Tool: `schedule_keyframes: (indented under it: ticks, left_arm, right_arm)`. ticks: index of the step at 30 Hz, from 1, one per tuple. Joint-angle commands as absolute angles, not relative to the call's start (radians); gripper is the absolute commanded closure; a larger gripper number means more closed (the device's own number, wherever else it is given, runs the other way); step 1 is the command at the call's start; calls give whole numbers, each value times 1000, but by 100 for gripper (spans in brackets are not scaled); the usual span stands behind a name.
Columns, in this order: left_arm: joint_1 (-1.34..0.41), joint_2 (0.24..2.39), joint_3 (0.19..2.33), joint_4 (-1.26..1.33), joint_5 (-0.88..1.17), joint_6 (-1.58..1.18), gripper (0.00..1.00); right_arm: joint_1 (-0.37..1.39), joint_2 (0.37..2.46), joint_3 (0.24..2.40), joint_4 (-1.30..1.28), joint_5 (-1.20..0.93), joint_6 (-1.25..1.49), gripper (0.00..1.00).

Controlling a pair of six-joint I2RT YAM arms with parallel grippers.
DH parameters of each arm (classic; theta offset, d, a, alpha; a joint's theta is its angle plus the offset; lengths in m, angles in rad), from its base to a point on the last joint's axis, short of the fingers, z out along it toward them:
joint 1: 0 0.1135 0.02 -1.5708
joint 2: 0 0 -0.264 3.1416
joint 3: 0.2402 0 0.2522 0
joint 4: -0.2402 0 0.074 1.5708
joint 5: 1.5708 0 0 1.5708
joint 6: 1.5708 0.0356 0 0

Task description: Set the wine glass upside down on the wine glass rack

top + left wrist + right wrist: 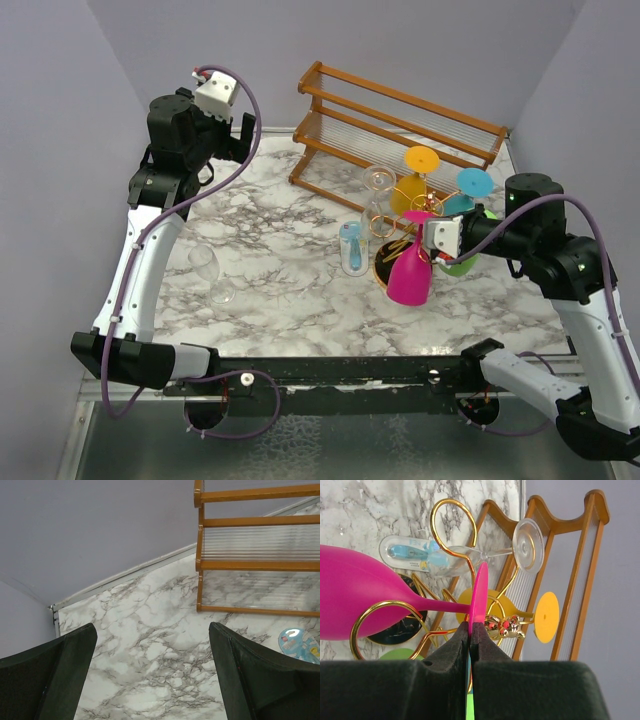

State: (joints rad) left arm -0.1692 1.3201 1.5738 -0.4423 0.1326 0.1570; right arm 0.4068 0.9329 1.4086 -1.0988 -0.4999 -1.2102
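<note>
The gold wire wine glass rack [385,228] stands on its round black base right of the centre of the marble table [280,230]. Several glasses cluster upside down around it, foot up: a yellow one [412,190] and a teal one [468,188] on the far side, a clear one [378,185] to the left, and a green one [460,265] low on the right.

A clear plastic pack with a light-blue item inside is just beside the rack. It lies on the table.

The pink wine glass [410,275] is at the rack's near side, bowl down and foot up. In the right wrist view a gold loop crosses the narrow end of its bowl.

Another clear glass [212,272] lies on its side, well apart at the left. A wooden slatted shelf rack [400,120] stands along the back.

The right arm reaches in from the right with its elbow raised. The right gripper [470,630] has its fingers pressed together on the rim of the pink foot.

The left arm is lifted over the far left of the table. The left gripper [152,630] is spread wide, with nothing between its fingers.
</note>
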Motion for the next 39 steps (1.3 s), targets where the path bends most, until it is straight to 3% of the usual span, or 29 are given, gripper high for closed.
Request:
schedule_keyframes:
  ticks: [1,39]
  left_arm:
    - [-164,1295,1574,-418,170,167,3]
    - [-164,1293,1571,-428,201,180,3]
  right_arm:
    - [414,917,1430,-1081,-446,-1222,99]
    - [414,884,1468,-1167,-404,-1202,99]
